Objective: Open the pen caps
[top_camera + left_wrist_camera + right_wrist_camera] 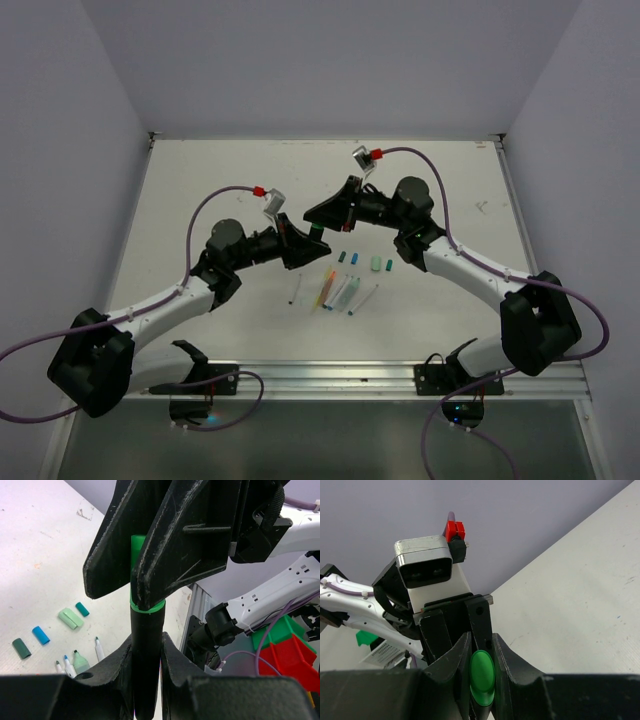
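- Plain pale walls (60,150) stand on three sides of the marker (318,231), well apart from it. There looks to be ample room to draw the arms apart.
- The white table (220,180) lies below the marker, flat and matte (a dropped cap should not roll far).
- The right gripper (481,645) pinches the green cap (137,545). The left gripper (146,652) is pressed onto the black barrel (146,625) just under the cap's rim.
- The marker is held in the air between them. It looks light, stiff and smooth, so it probably needs a straight pull along its length, with each grip close to the joint.
- Loose caps (70,618) and uncapped pens (75,662) lie on the table below the marker.
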Robot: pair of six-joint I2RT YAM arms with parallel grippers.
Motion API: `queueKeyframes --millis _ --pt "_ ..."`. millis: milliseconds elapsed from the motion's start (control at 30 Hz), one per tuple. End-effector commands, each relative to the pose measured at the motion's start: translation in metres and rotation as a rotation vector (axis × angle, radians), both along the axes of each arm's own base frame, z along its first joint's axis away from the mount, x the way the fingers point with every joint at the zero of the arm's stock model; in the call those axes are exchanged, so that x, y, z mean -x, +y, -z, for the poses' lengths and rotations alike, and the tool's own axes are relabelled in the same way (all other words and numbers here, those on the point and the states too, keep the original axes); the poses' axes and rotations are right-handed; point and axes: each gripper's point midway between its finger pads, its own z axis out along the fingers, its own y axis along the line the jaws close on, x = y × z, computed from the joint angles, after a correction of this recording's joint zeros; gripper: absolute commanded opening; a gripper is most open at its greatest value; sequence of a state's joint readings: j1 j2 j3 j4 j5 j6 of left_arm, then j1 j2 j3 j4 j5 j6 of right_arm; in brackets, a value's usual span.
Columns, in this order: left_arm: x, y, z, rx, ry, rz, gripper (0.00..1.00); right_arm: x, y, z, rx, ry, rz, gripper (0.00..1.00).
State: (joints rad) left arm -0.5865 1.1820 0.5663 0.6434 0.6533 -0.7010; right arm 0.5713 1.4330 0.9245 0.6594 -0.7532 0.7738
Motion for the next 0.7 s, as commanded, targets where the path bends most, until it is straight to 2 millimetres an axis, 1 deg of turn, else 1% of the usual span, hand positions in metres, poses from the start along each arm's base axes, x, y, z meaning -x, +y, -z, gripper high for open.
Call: queueKeyframes --millis 0,33,100,133,200,233,267,300,333,433,467,533,567,667 --pt "0.018 -0.009 -0.005 0.037 -0.022 0.071 0.0 -0.003 -0.004 -0.032 -0.06 -0.103 0.039 0.0" --pt "0.022 -0.009 0.001 0.033 -0.008 0.082 0.0 -0.004 -0.006 -0.039 -0.069 -0.117 0.048 0.0" --pt "0.031 -0.012 0.007 0.03 0.004 0.101 0.0 -0.012 -0.012 -0.051 -0.085 -0.139 0.08 0.0" --pt "0.033 -0.012 0.016 0.023 0.023 0.096 0.0 -0.014 -0.015 -0.058 -0.094 -0.15 0.092 0.0" --pt "0.043 -0.016 0.025 0.018 0.048 0.119 0.0 -0.022 -0.023 -0.073 -0.114 -0.177 0.128 0.0" --pt "0.047 -0.017 0.035 0.013 0.077 0.127 0.0 -0.022 -0.026 -0.079 -0.121 -0.188 0.136 0.0" --pt "0.053 -0.019 0.039 0.011 0.089 0.142 0.0 -0.027 -0.032 -0.09 -0.131 -0.207 0.156 0.0" --pt "0.056 -0.019 0.043 0.008 0.101 0.146 0.0 -0.029 -0.034 -0.095 -0.137 -0.215 0.166 0.0" --pt "0.059 -0.019 0.052 -0.002 0.118 0.146 0.0 -0.03 -0.039 -0.107 -0.152 -0.236 0.182 0.0" --pt "0.069 -0.019 0.065 -0.012 0.141 0.163 0.0 -0.039 -0.047 -0.122 -0.155 -0.257 0.226 0.0" --pt "0.071 -0.018 0.067 -0.015 0.145 0.166 0.0 -0.041 -0.052 -0.133 -0.165 -0.28 0.238 0.0" --pt "0.073 -0.016 0.071 -0.02 0.148 0.164 0.0 -0.045 -0.056 -0.142 -0.169 -0.288 0.26 0.0" --pt "0.073 -0.015 0.073 -0.024 0.148 0.161 0.0 -0.048 -0.06 -0.152 -0.18 -0.304 0.273 0.0" --pt "0.076 -0.014 0.082 -0.043 0.151 0.165 0.0 -0.052 -0.067 -0.169 -0.201 -0.324 0.297 0.0"
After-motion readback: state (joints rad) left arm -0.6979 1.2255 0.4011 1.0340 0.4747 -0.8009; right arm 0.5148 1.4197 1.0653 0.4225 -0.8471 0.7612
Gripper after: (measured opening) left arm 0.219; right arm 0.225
